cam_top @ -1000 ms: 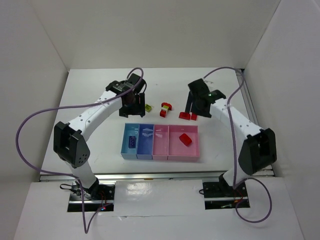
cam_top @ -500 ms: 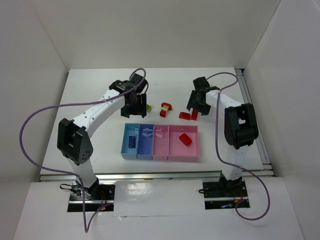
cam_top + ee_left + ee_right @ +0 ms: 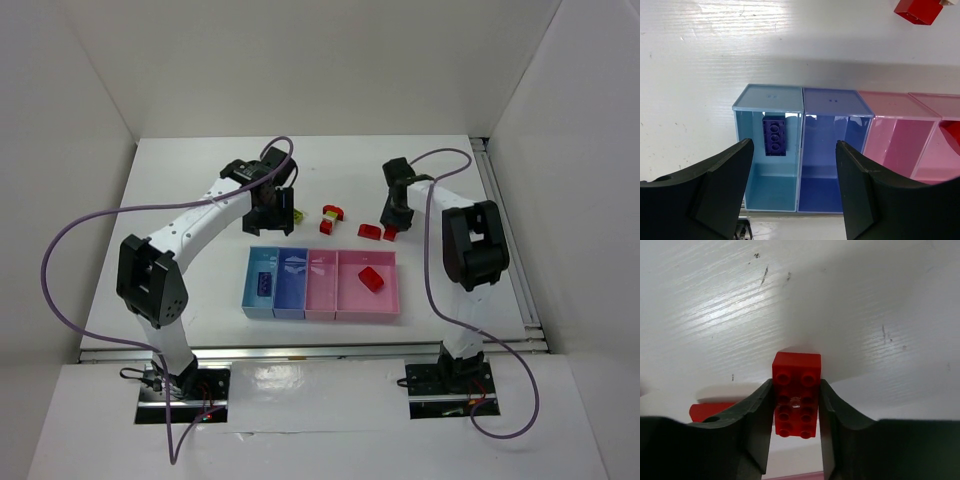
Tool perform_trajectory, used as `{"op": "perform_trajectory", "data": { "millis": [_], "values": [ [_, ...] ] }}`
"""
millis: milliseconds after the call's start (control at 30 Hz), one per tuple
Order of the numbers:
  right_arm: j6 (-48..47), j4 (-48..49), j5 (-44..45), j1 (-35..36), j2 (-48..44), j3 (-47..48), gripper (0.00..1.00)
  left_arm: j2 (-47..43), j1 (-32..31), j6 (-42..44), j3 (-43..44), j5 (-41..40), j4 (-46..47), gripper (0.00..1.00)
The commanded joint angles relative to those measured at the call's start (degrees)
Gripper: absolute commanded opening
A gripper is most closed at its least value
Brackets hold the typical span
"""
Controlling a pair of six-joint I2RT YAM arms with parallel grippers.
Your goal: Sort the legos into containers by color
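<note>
My right gripper (image 3: 391, 229) (image 3: 795, 405) is shut on a red lego (image 3: 795, 392) that lies studs-up on the white table. A second red lego (image 3: 368, 231) (image 3: 709, 411) sits just to its left, and two more (image 3: 330, 214) lie further left. My left gripper (image 3: 272, 214) (image 3: 794, 150) hangs open and empty above the table behind the containers. The light blue tray (image 3: 250, 302) (image 3: 771, 192) holds a dark blue lego (image 3: 774, 136). The darker blue tray (image 3: 290, 298) and pink tray (image 3: 321, 298) look empty. The wider pink tray (image 3: 386, 300) holds one red lego (image 3: 371, 279).
White walls close in the table on the left, back and right. A purple cable loops from each arm, with the left loop (image 3: 60, 250) reaching over the table's left side. A metal rail (image 3: 505, 225) runs along the right edge.
My right gripper dropped onto the red lego and shut on it, and its arm swung into a more upright stance. My left gripper barely moved, leaving the yellow-green lego in view just to its right.
</note>
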Motion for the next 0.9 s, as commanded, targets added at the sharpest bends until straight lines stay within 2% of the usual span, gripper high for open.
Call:
{"op": "perform_trajectory", "data": {
  "millis": [0, 133, 233, 367, 533, 733, 867],
  "values": [
    [1.8, -0.3, 5.6, 0.8, -5.0, 1.7, 0.36, 0.5, -0.1, 0.8, 2.1, 0.4, -1.1, 0.78],
    [0.2, -1.8, 6.7, 1.3, -15.3, 1.7, 0.35, 0.5, 0.4, 0.2, 1.5, 2.0, -1.1, 0.76],
    [-1.2, -6.7, 9.1, 3.2, -21.3, 0.4, 0.29, 0.5, 0.4, 0.2, 1.5, 2.0, -0.5, 0.76],
    [-1.9, -7.8, 8.5, 10.8, -32.0, -4.9, 0.32, 0.5, 1.4, 0.7, 2.7, 2.0, 0.1, 0.75],
    [3.4, -16.1, 9.6, 19.8, -38.1, -12.5, 0.35, 1.0, 2.0, 1.3, 4.7, 2.0, 0.1, 0.75],
    [6.9, -14.7, 5.9, 28.3, -44.3, -19.4, 0.38, 1.5, 3.1, 2.0, 4.7, 2.0, 0.1, 0.78],
    [6.9, -15.2, 6.6, 31.2, -42.3, -20.6, 0.59, 1.5, 3.1, 2.5, 4.7, 2.6, 0.6, 0.78]
  ]
}}
